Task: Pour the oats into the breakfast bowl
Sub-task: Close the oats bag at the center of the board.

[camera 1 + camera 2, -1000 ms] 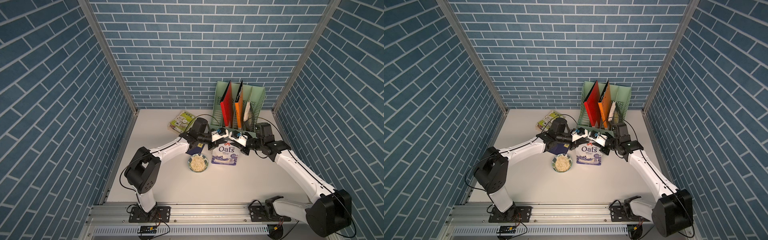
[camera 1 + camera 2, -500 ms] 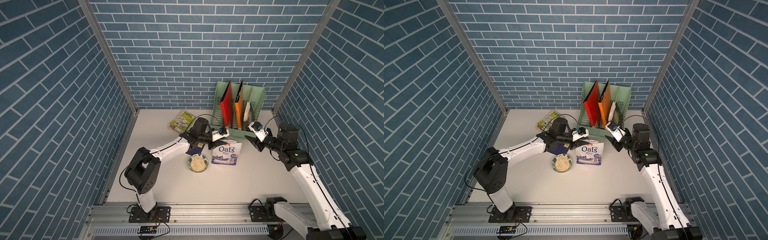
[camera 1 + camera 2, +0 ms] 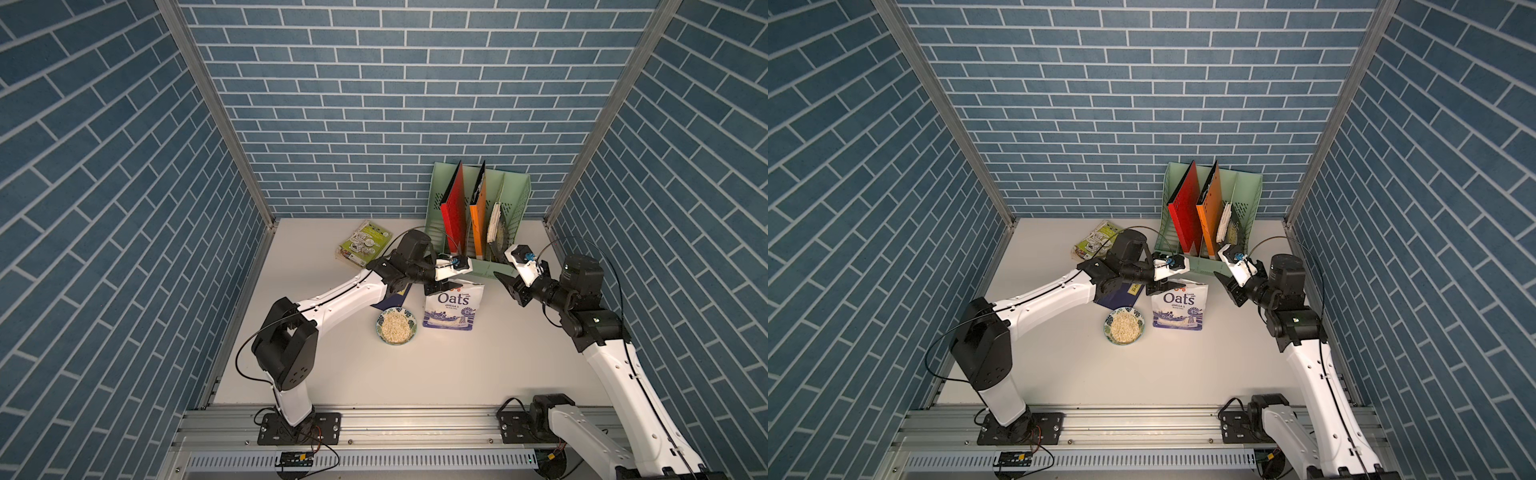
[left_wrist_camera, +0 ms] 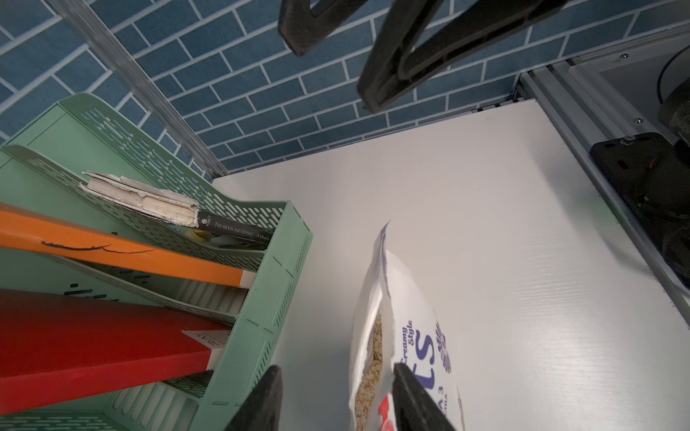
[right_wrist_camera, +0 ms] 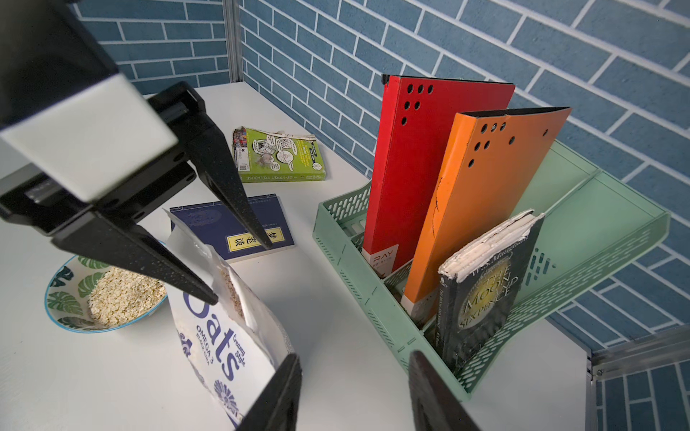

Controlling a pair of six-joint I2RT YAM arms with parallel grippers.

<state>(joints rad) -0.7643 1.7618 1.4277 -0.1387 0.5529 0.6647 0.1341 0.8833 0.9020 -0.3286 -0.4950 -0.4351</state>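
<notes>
The white "Oats" pouch stands upright on the table with its top torn open. Pale oats show inside its mouth. Just left of it sits the leaf-patterned breakfast bowl, holding a heap of oats. My left gripper is open at the pouch's top left corner. Its jaws straddle the pouch's mouth, one finger close against the printed front. My right gripper hangs open and empty, to the right of the pouch.
A green file rack at the back right holds a red folder, an orange folder and a worn black book. A green picture book lies back left. A dark blue book lies behind the bowl.
Both grippers were shut at the pouch's top. The right one let go and drew back to the right. The left one has opened where it was. The pouch stays upright.
</notes>
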